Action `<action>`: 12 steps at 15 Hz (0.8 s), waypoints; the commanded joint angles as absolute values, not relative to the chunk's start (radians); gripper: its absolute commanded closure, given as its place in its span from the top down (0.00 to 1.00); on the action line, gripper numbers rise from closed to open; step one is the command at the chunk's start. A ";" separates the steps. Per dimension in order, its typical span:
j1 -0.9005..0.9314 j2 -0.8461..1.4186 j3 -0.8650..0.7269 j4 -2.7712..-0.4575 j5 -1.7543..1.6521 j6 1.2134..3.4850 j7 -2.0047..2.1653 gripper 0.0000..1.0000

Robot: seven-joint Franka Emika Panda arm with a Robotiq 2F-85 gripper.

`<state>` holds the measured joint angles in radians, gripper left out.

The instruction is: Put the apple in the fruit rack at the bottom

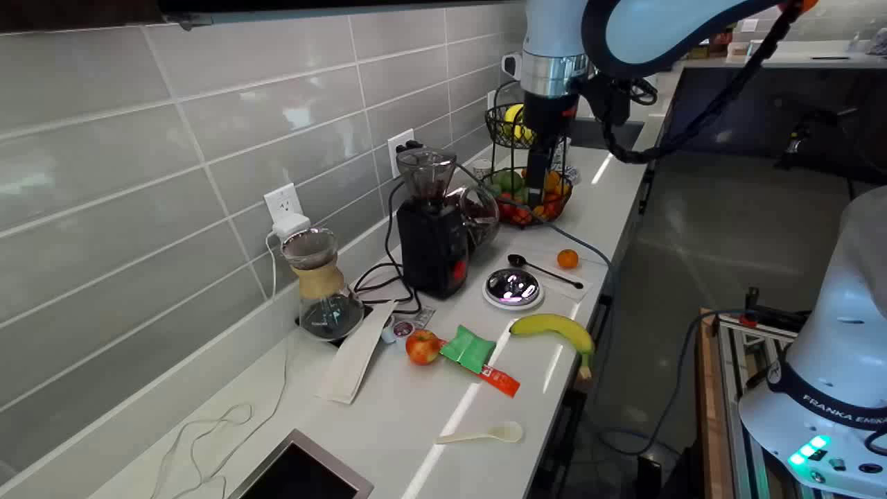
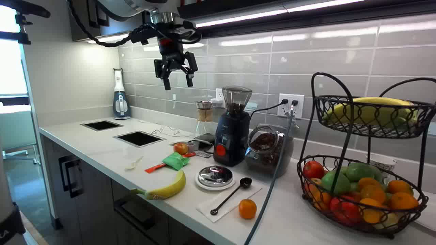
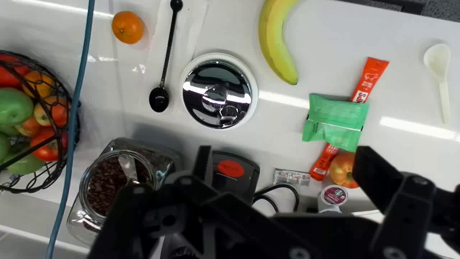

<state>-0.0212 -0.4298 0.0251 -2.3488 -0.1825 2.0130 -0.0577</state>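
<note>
The red-orange apple [image 1: 423, 347] lies on the counter beside a green packet; it also shows in an exterior view [image 2: 180, 148]. In the wrist view the apple [image 3: 340, 172] is partly hidden by the right-hand finger. The black two-basket fruit rack [image 2: 369, 129] stands at the counter's far end from the apple. Its upper basket holds bananas, its wider lower basket holds mixed fruit. Part of the rack [image 3: 28, 153] shows at the wrist view's left edge. My gripper [image 2: 178, 82] is open, empty and pointing down, high above the counter; its fingers spread wide in the wrist view [image 3: 284, 154].
A black grinder [image 2: 231, 136] and a glass bean jar [image 2: 269, 149] stand by the wall. A blue cable [image 2: 272, 183] crosses the counter before the rack. A banana [image 1: 554, 329], an orange [image 1: 567, 258], a round lid [image 1: 513, 287] and a glass coffee maker [image 1: 326, 298] are around.
</note>
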 commanded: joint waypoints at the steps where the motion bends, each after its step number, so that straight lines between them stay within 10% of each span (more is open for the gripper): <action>1: -0.014 -0.429 0.019 -2.346 -0.185 2.010 -0.055 1.00; 12: 0.064 -0.249 -0.005 -2.411 -0.023 2.094 -0.201 1.00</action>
